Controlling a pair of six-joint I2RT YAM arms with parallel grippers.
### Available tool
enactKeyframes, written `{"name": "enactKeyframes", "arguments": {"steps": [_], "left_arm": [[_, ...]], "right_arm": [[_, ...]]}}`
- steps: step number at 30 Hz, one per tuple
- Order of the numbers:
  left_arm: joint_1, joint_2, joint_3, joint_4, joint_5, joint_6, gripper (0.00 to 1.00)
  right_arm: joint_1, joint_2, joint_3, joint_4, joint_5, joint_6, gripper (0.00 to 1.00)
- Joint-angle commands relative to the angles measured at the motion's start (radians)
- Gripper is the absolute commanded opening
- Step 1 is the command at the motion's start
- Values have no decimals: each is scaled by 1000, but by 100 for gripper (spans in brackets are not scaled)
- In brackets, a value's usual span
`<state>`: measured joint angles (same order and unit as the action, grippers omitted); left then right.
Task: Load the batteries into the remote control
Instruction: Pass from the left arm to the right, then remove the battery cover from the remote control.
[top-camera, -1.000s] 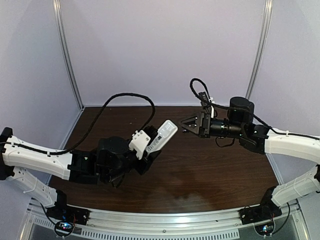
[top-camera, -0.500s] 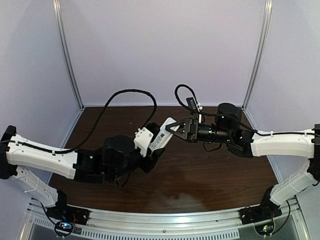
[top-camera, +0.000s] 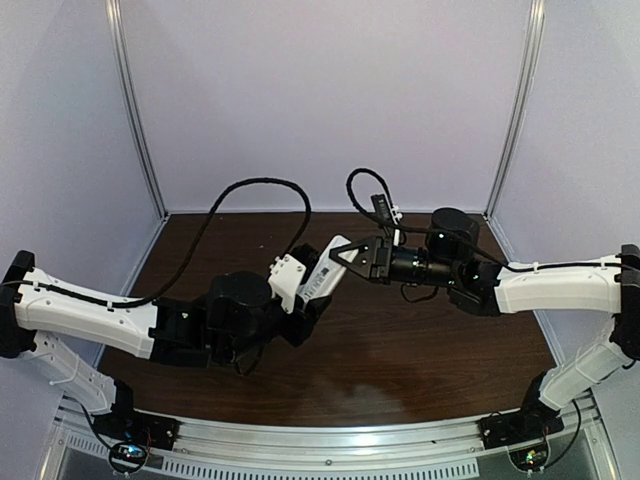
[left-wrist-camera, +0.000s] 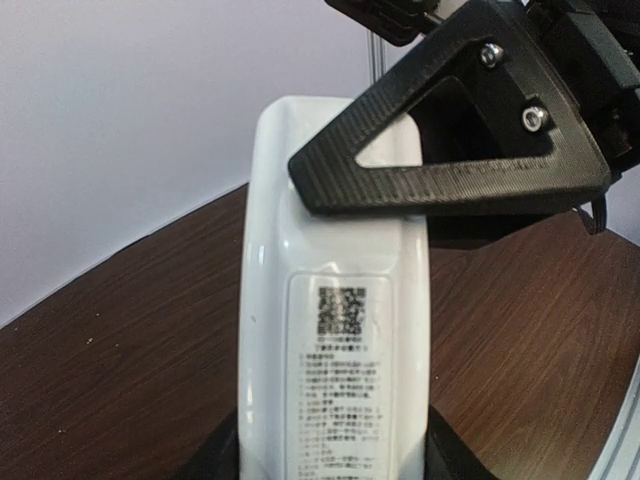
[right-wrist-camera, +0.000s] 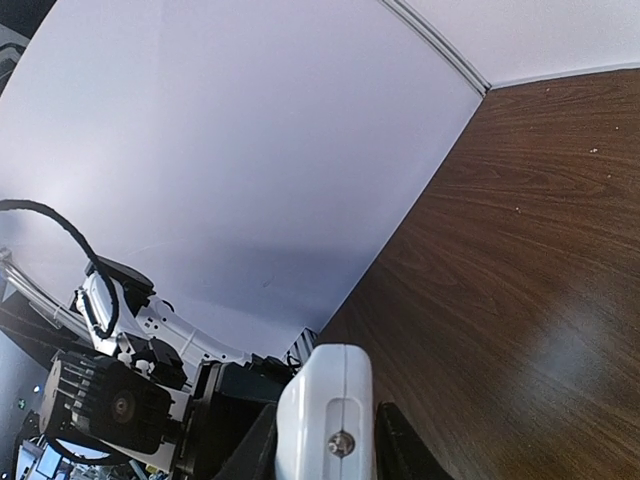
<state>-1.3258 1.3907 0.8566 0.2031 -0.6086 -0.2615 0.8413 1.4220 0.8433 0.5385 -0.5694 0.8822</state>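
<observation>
Remote control (top-camera: 328, 266) aloft in left tool (top-camera: 308, 298)

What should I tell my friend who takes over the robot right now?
Left gripper: shut on the remote, holding it tilted up off the table, label side toward its wrist camera.
Right gripper: at the remote's upper end, one finger across it; whether it grips cannot be told.
Batteries: not visible in any view.
Done: remote lifted. No loaded battery can be seen.
Left: find the batteries, check the bay, load them.
</observation>
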Motion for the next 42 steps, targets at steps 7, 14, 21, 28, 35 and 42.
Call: {"name": "enactKeyframes", "arguments": {"steps": [7, 14, 21, 28, 35, 42], "left_arm": [[-3, -17, -8, 78, 24, 14, 40], [1, -159, -78, 39, 54, 93, 94], [16, -326, -81, -174, 221, 311, 98], [15, -302, -59, -290, 368, 556, 89], [15, -222, -36, -306, 397, 653, 83], [14, -186, -27, -256, 401, 641, 82]], "right_arm": [[-5, 28, 14, 15, 9, 21, 8], [-43, 21, -10, 13, -68, 29, 0], [-83, -21, -8, -132, -177, -45, 0], [-84, -7, 18, -205, -297, -55, 0], [-82, 7, 10, -237, -357, -43, 0], [-72, 18, -1, -254, -363, -51, 0]]}}
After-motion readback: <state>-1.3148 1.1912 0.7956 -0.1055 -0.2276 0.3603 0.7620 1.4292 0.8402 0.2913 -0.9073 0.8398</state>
